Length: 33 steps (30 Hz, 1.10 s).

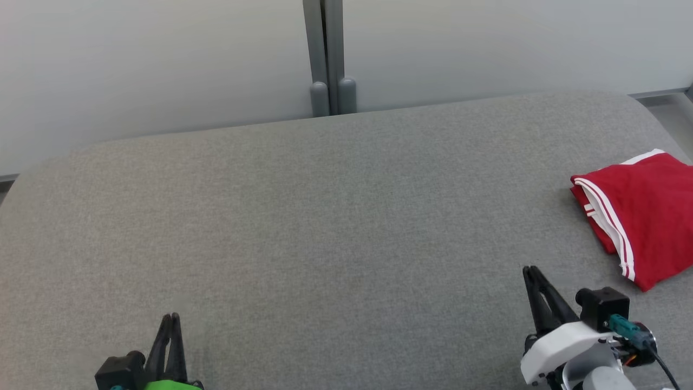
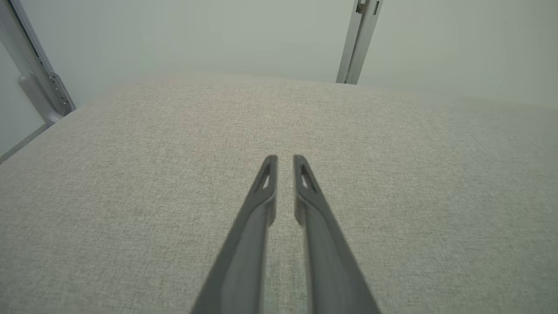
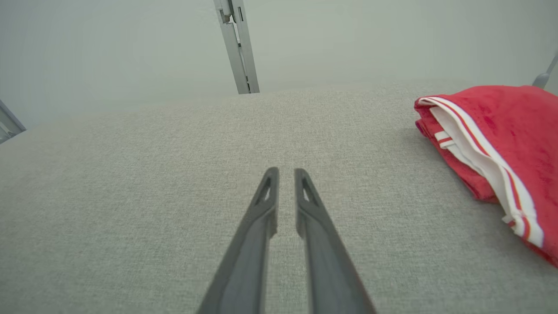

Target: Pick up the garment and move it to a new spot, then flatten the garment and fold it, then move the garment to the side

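While the left gripper and right gripper rest clenched and empty over the grey cushion, a folded red cloth lies at its right edge. I cannot tell if this is the garment. If so, the right one should stay empty and draw back from it.

A broad surface covered in grey woven fabric took up the near and middle ground. Its far edge was rounded, and it curved away at the far left and far right corners. Behind it stood a pale, plain wall of two smooth panels. A grey upright post divided the panels and ended in two rounded feet at the far edge of the surface. A grey rail ran along the base of the wall at far right, above a patch of pale floor. The light was even and diffuse.
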Motion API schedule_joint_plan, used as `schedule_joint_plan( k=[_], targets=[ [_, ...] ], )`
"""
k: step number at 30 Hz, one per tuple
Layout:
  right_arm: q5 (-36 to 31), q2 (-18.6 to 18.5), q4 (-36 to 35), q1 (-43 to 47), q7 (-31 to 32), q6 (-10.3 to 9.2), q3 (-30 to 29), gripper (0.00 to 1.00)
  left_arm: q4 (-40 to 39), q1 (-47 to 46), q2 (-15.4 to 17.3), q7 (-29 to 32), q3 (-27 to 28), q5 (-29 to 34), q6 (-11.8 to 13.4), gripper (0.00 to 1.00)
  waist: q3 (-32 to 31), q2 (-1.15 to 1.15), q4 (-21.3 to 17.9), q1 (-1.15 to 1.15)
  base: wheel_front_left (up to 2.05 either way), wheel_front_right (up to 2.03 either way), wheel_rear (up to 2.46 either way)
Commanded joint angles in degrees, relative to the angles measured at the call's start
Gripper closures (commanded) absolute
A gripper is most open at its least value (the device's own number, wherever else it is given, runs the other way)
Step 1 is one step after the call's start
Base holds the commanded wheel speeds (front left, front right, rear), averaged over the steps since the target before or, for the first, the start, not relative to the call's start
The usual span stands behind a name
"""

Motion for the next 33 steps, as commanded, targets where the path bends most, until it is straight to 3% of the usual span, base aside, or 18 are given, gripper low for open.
schedule_joint_plan(
  k=[1,33],
  targets=[
    [0.67,0.04,0.27,-0.02,0.35,0.00,-0.21,1.00,0.32,-0.25,-0.02,0.32,0.20,-0.66,-0.01,1.00,0.00,0.00,0.02,0.00,0.00,0.00,0.00],
    [32.21,-0.20,-4.04,0.03,8.36,-0.02,-2.19,1.00,-2.99,-3.75,0.17,8.42,1.99,-31.23,0.19,1.00,0.26,0.00,1.04,0.00,0.00,0.00,0.00]
  ],
)
